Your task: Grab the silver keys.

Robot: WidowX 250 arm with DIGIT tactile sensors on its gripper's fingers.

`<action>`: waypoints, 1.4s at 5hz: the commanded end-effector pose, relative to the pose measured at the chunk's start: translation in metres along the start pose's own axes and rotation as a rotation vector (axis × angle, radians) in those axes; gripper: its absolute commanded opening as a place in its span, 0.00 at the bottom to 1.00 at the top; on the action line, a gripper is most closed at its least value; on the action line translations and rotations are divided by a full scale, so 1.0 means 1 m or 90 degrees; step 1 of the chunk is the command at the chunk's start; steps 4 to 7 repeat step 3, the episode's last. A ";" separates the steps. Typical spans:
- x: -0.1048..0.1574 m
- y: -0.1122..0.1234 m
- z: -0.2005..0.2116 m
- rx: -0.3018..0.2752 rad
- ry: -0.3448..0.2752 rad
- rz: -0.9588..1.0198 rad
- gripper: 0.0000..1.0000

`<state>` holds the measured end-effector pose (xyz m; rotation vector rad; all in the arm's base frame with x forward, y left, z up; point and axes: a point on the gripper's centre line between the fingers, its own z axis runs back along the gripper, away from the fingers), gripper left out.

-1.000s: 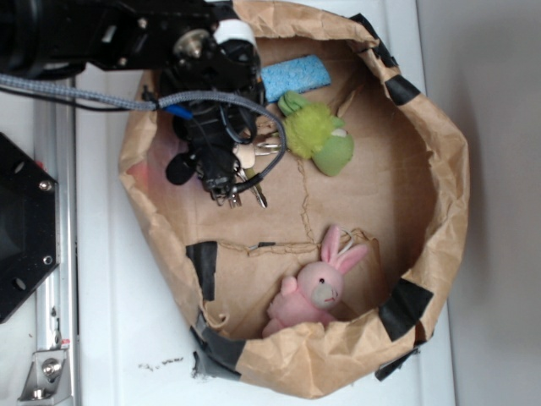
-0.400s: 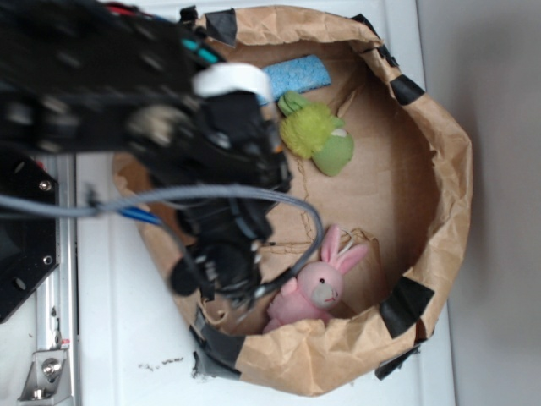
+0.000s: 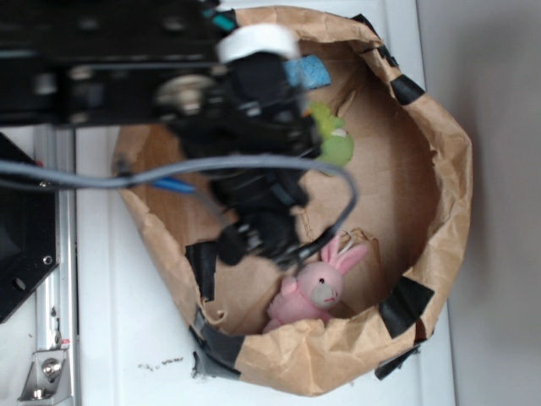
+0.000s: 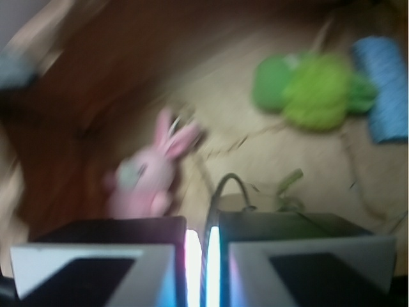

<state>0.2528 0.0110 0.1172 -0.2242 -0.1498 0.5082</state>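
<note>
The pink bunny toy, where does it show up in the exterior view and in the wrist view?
Exterior: the pink bunny lies at lower centre, inside the paper bag near its bottom edge, just below the arm.
Wrist: the pink bunny sits left of centre, blurred, above the end effector.
Shared landmark: the green plush, with the blue sponge beside it.

Inside the paper bag [image 3: 439, 161]: plush bunny [image 3: 317, 288] at the near wall, frog plush [image 3: 336, 145] farther back, sponge [image 3: 314, 72] behind it, robot arm [image 3: 245, 152] over the bag's left half.
</note>
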 end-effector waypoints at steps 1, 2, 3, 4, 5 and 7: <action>0.012 -0.004 0.019 -0.022 -0.036 -0.019 0.00; 0.007 -0.002 0.015 -0.039 -0.042 -0.024 0.00; 0.008 -0.001 0.012 -0.028 -0.050 -0.028 0.00; 0.008 -0.001 0.012 -0.028 -0.050 -0.028 0.00; 0.008 -0.001 0.012 -0.028 -0.050 -0.028 0.00; 0.008 -0.001 0.012 -0.028 -0.050 -0.028 0.00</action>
